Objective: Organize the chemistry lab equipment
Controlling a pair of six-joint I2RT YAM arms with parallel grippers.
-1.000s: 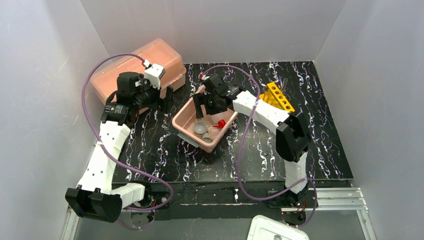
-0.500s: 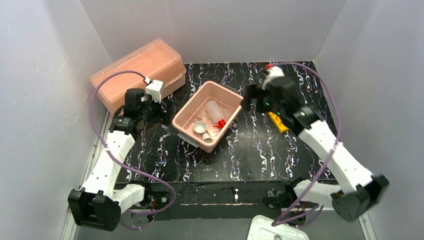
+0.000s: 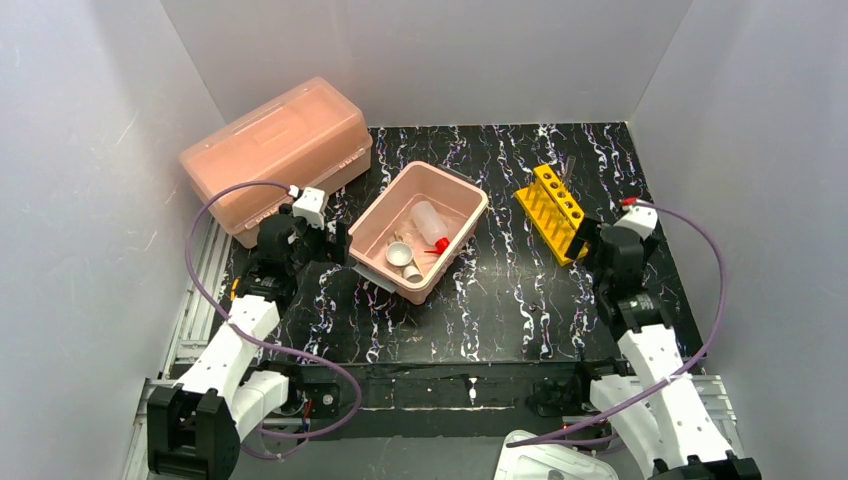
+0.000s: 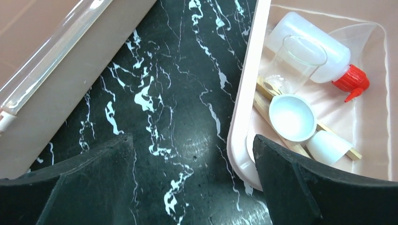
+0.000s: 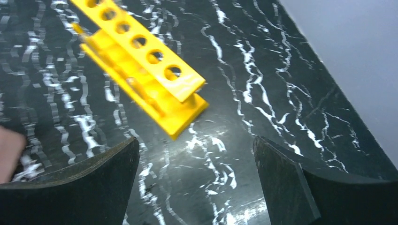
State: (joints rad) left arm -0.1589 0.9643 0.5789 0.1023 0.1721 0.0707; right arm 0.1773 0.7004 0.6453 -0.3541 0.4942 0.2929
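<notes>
A white squeeze bottle (image 4: 309, 47) with a red spout (image 4: 352, 82) lies in the pink tub (image 3: 450, 180). With it are a clear beaker (image 4: 293, 63), a white dish (image 4: 291, 117), a small white cup (image 4: 328, 146), wooden sticks (image 4: 263, 105) and a clear funnel (image 4: 356, 37). My left gripper (image 4: 192, 145) is open and empty over the table, just left of the tub's rim (image 4: 239, 136). The yellow holed rack (image 3: 555, 210) stands right of the tub. My right gripper (image 5: 196, 143) is open and empty, just short of the rack's near end (image 5: 141, 51).
The large pink lidded box (image 3: 275, 150) sits at the back left, close to my left gripper (image 3: 330, 245). My right gripper (image 3: 592, 240) is near the table's right side. Grey walls close in on three sides. A white object (image 3: 545, 460) lies below the table's near edge.
My right arm has swung from over the tub to the rack's near end. The squeeze bottle now shows lying in the tub. My left arm has come down beside the tub.
</notes>
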